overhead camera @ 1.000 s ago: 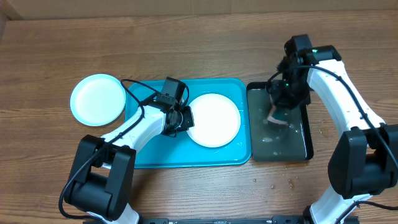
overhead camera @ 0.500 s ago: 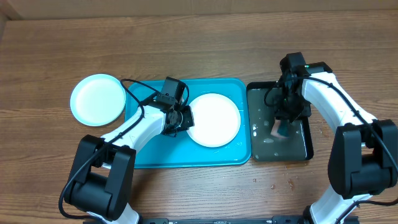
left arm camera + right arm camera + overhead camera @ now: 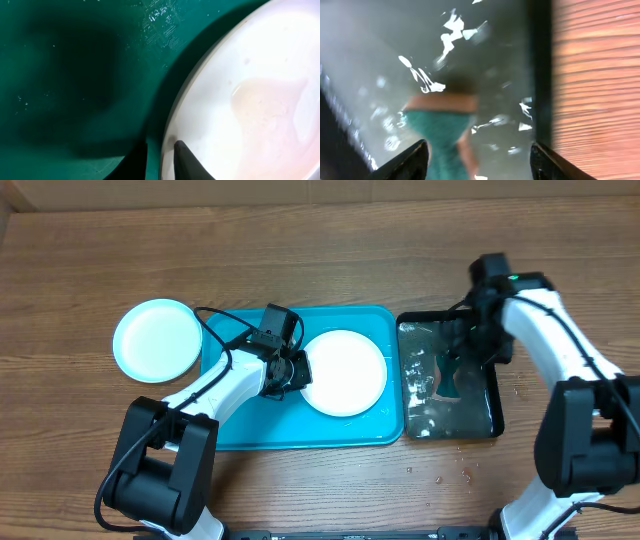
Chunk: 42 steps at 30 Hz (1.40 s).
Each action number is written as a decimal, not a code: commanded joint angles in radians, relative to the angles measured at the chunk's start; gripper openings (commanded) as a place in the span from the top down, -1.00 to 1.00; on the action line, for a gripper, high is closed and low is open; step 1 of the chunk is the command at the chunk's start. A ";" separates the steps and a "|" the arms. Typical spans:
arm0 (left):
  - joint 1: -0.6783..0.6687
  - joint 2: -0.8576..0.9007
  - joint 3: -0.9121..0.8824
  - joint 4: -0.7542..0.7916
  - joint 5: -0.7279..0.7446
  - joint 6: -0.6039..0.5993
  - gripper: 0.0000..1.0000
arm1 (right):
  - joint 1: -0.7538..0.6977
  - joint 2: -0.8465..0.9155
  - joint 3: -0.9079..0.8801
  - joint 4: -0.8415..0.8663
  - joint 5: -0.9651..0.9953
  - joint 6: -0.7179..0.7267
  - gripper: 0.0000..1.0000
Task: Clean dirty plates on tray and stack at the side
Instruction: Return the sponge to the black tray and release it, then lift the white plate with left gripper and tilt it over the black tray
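A white plate [image 3: 343, 372] lies on the turquoise tray [image 3: 240, 420]; in the left wrist view the plate [image 3: 250, 100] carries a faint pinkish wet film. My left gripper [image 3: 290, 370] straddles the plate's left rim, jaws a narrow gap apart [image 3: 161, 150], with a sliver of tray showing between the outer finger [image 3: 137, 162] and the rim. A light blue plate [image 3: 155, 340] sits on the table left of the tray. My right gripper [image 3: 480, 345] hangs wide open [image 3: 477, 160] over the black tray [image 3: 495, 415], holding nothing.
A teal sponge [image 3: 447, 375] with an orange side lies in the rippling water of the black tray; the right wrist view shows this sponge [image 3: 442, 132] below the fingers. Water drops [image 3: 450, 475] dot the wood in front of the black tray.
My right gripper has let go of the sponge, which now lies in the water, and has shifted right. The left arm and both plates have not moved.
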 commanded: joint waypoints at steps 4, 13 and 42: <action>-0.008 0.016 0.001 -0.019 -0.013 0.014 0.56 | -0.191 -0.012 0.039 0.013 0.002 0.034 -0.35; -0.008 0.018 -0.001 -0.018 -0.014 0.013 0.56 | -0.399 -0.012 0.039 0.092 -0.008 0.032 -1.00; 0.017 -0.011 0.405 -0.196 -0.064 0.134 0.92 | -0.443 -0.012 0.038 0.199 -0.008 0.032 -1.00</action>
